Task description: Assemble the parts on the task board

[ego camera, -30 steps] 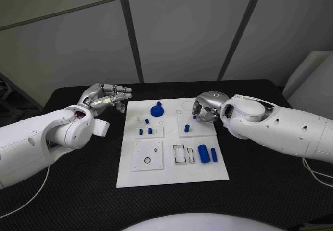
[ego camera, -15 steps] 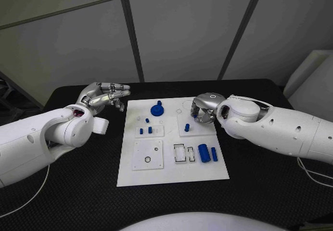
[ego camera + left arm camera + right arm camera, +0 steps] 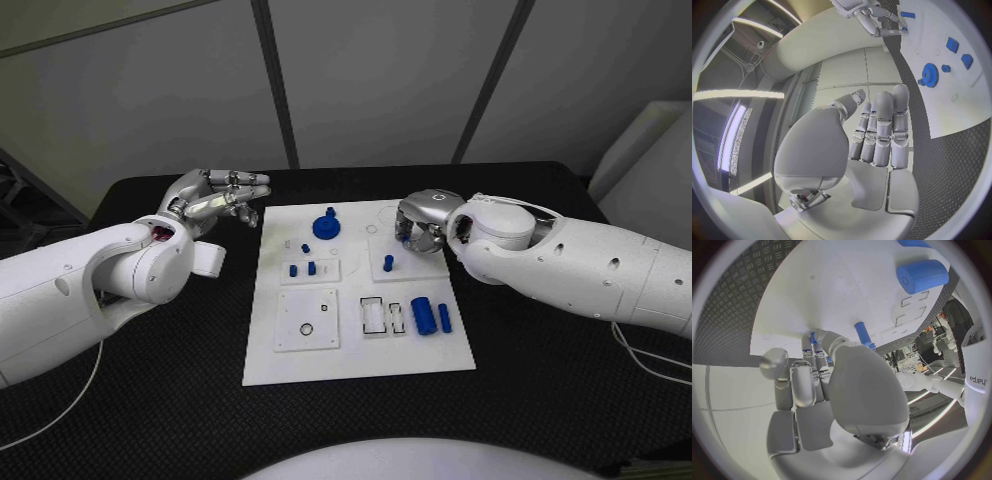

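Right hand [image 3: 420, 226] has shifted slightly left over far right of white task board [image 3: 361, 355], fingers curled, empty, just beside upright blue peg [image 3: 388, 265]; grasp likely next. Left hand [image 3: 216, 200] unchanged, fingers spread, empty, over black worktop [image 3: 173, 400].

We are looking down at the white task board [image 3: 361, 360] lying on the black table [image 3: 562, 380]. Our left hand [image 3: 216, 200] is hovering off the board's far left corner, fingers apart, holding nothing. Our right hand [image 3: 414, 228] is hanging over the board's far right part, fingers curled downward near an upright blue peg [image 3: 388, 265]. A blue gear [image 3: 327, 228] is sitting at the far edge, a blue cylinder [image 3: 423, 317] lying nearer us.
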{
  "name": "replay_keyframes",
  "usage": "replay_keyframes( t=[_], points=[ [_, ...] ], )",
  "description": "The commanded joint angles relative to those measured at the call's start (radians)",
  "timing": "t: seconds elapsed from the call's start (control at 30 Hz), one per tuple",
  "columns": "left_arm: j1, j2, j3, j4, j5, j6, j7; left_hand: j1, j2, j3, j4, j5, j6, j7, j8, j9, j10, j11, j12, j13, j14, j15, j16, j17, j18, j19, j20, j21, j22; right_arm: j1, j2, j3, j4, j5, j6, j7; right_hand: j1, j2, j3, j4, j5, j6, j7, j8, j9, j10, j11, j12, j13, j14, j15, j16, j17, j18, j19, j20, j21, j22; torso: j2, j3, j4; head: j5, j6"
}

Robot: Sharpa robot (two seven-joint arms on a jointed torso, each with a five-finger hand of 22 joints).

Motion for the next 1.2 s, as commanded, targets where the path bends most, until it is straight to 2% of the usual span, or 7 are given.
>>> replay_keyframes(
  t=[0.03, 0.23, 0.53, 0.87, 1.2],
  points=[
    [0.001, 0.000, 0.001, 0.003, 0.005, 0.017, 0.003, 0.001, 0.011, 0.006, -0.003, 0.005, 0.007, 0.002, -0.002, 0.000, -0.004, 0.002, 0.004, -0.001, -0.008, -0.003, -0.006, -0.002, -0.023, -0.005, 0.001, -0.004, -0.001, -0.007, -0.003, -0.005, 0.000, -0.029, 0.046, -0.034, 0.014, 0.014, 0.011, -0.015, -0.002, 0.008, 0.000, 0.004, 0.002, 0.016, -0.004, 0.005, 0.006, 0.047, -0.008, 0.004, 0.000, -0.014, 0.005, -0.003, 0.008, 0.009, -0.001, 0.0005, -0.0003, 0.001, 0.000],
    [0.001, 0.000, 0.001, 0.002, 0.005, 0.021, -0.003, 0.008, 0.013, 0.011, -0.009, 0.005, 0.007, 0.003, -0.003, -0.001, -0.006, 0.003, 0.005, -0.001, -0.009, -0.003, -0.008, -0.004, -0.023, -0.005, 0.000, -0.005, -0.002, -0.007, -0.012, -0.005, 0.012, -0.045, 0.025, -0.048, 0.017, 0.017, 0.032, -0.040, 0.000, 0.014, -0.001, 0.002, 0.004, 0.026, -0.005, 0.004, 0.008, 0.047, -0.009, 0.007, 0.001, -0.015, 0.002, -0.006, 0.020, 0.020, -0.001, 0.0015, -0.0004, 0.002, -0.002],
    [0.001, 0.000, 0.001, 0.001, 0.005, 0.022, -0.008, 0.011, 0.014, 0.014, -0.012, 0.005, 0.008, 0.004, -0.003, -0.001, -0.009, 0.004, 0.004, -0.001, -0.010, -0.003, -0.009, -0.005, -0.023, -0.006, 0.000, -0.005, -0.002, -0.007, -0.026, -0.005, 0.046, -0.051, -0.031, -0.051, 0.011, 0.018, 0.056, -0.061, 0.002, 0.017, 0.000, -0.002, 0.005, 0.030, -0.004, -0.001, 0.009, 0.047, -0.009, 0.010, 0.002, -0.016, -0.002, -0.006, 0.033, 0.033, -0.001, 0.0008, -0.0012, -0.001, -0.001],
    [0.001, 0.001, 0.001, -0.001, 0.005, 0.022, -0.010, 0.011, 0.013, 0.015, -0.013, 0.005, 0.007, 0.006, -0.004, -0.001, -0.013, 0.006, 0.003, -0.002, -0.011, -0.002, -0.010, -0.007, -0.024, -0.007, 0.001, -0.006, -0.002, -0.007, -0.054, -0.004, 0.108, -0.052, -0.080, -0.052, 0.001, 0.016, 0.068, -0.072, 0.003, 0.018, 0.001, -0.004, 0.006, 0.031, -0.003, -0.005, 0.009, 0.047, -0.008, 0.013, 0.005, -0.016, -0.004, -0.006, 0.041, 0.041, -0.001, -0.0005, -0.0011, -0.004, 0.000],
    [0.001, 0.000, 0.001, -0.003, 0.005, 0.023, -0.011, 0.010, 0.012, 0.016, -0.014, 0.004, 0.007, 0.007, -0.004, -0.001, -0.017, 0.007, 0.002, -0.003, -0.012, -0.001, -0.011, -0.007, -0.024, -0.007, 0.001, -0.007, -0.002, -0.006, -0.096, -0.002, 0.189, -0.053, -0.110, -0.061, -0.006, 0.014, 0.070, -0.075, 0.000, 0.020, 0.001, -0.005, 0.006, 0.033, -0.003, -0.006, 0.009, 0.048, -0.008, 0.016, 0.007, -0.017, -0.004, -0.005, 0.044, 0.044, -0.001, 0.0005, -0.0007, -0.003, 0.000]
  ],
)
